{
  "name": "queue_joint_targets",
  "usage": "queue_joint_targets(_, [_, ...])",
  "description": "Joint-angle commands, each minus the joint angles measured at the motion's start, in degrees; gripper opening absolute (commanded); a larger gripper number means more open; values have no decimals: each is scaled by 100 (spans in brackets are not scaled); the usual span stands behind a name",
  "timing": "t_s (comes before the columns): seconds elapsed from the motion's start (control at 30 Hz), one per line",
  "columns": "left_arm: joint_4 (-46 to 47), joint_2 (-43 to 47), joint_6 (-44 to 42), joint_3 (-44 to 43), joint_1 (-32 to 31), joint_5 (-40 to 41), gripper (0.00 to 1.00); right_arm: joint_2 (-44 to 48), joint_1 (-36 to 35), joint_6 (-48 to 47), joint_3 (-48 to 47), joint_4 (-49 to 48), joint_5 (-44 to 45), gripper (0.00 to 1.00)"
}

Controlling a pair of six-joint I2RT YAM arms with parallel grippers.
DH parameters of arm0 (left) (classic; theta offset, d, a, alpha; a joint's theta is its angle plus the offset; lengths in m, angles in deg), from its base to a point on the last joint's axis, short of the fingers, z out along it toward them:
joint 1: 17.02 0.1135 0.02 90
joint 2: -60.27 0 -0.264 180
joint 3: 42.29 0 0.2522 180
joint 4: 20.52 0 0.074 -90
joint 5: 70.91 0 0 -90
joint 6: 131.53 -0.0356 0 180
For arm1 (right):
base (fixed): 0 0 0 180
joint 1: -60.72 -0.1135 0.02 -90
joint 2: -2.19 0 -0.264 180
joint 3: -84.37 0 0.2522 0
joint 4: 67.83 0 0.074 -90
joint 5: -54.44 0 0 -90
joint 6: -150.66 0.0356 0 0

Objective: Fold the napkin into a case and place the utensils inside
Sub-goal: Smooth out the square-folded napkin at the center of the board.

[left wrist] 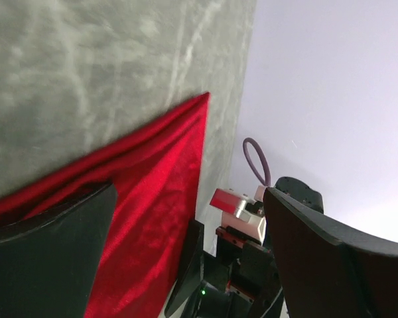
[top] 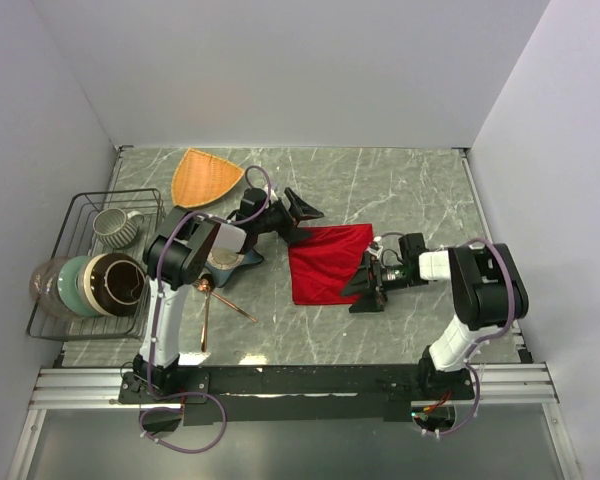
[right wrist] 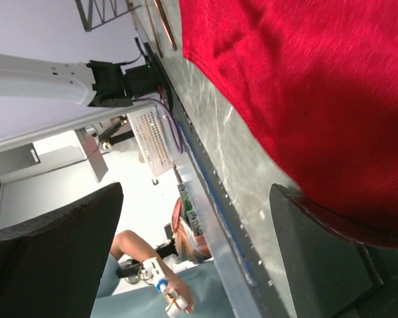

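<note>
Presently, at the far left of the desk point(top: 400, 190), a wire rack point(top: 50, 300) holds a mug point(top: 115, 227) and several bowls point(top: 92, 285). An orange plate point(top: 205, 175) lies just behind and to the right of it. The copper utensils point(top: 220, 302) lie on the bare marble beside the left arm, handles splayed apart, clear of the cloth. The left fingers point(top: 300, 215) stand spread wide and hold nothing, at the far left corner of the napkin point(top: 325, 262). The napkin lies spread on the desk, mid-desk between the two arms, as a rough square. The right fingers point(top: 365, 285) are likewise spread wide and empty, straddling the napkin's near right edge; contact with the cloth cannot be confirmed
</note>
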Motion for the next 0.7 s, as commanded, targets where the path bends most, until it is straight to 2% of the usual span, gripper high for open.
queue_joint_targets(0.0, [399,588,-93,-28,-116,-355,99,834,-126,-250,-341,872,0,100])
queue_joint_targets(0.1, [408,826,-199,-107,-125,-416,99,1186,-100,-258,-788,1145,-133,100])
queue_joint_targets(0.17, [347,879,-251,-204,-151,-391,99,1248,-39,-119,-1053,972,-72,100])
queue_joint_targets(0.2, [329,870,-243,-239,-169,-356,99,1240,40,447,-1159,657,-19,100])
queue_joint_targets(0.23, [355,801,-234,-257,-169,-355,99,1161,66,766,-1186,-138,129,100])
queue_joint_targets(0.33, [487,546,-76,-336,-178,-303,99,645,120,1419,-1519,-1040,560,100])
queue_joint_targets(0.47, [505,247,-67,-582,-204,-250,99,-122,128,2087,-2195,-1754,894,100])
queue_joint_targets(0.67, [548,-114,3,-819,-204,-144,99,-992,128,2904,-2636,-2843,1132,99])
